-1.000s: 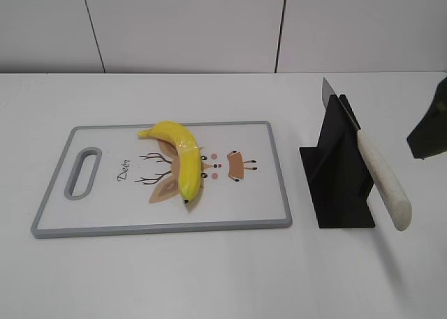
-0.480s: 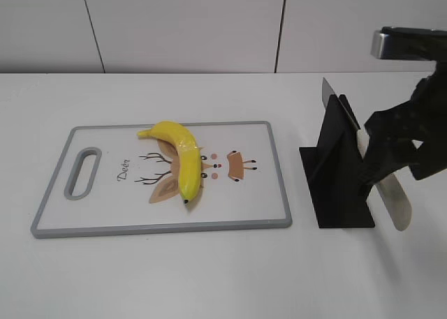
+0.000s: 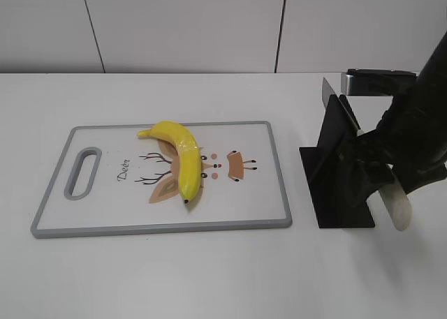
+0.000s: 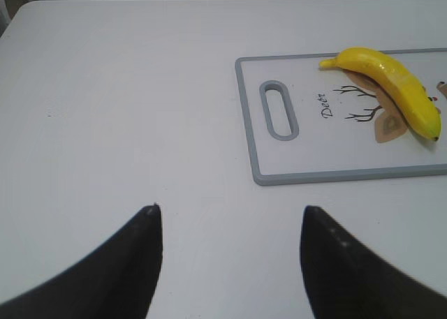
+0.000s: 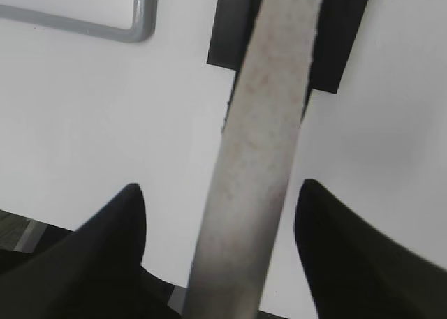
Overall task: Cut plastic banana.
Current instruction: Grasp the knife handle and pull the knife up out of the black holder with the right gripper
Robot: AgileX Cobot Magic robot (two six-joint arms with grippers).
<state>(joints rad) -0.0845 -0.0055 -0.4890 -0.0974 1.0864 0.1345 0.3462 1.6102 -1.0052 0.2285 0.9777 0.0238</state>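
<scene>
The right gripper [image 5: 218, 214] is wide open, its fingers on both sides of the pale knife handle [image 5: 262, 144] and not yet pressing it. The knife leans in the black stand [image 3: 339, 172], well to the right of the cutting board [image 3: 272, 186]. The left gripper [image 4: 227, 221] is also wide open, empty, left of the board. The plastic banana [image 3: 183, 162] lies on the board's middle; it looks light, stiff and glossy, so it may slide or roll under the blade. I think it is best held near one end

A grey-rimmed white cutting board [image 3: 272, 186], printed with a deer drawing and a handle slot, is lying flat on the white desk [image 3: 209, 270]. Just beside it, a black stand [image 3: 335, 172] is holding a pale-handled knife [image 3: 394, 207] tilted
</scene>
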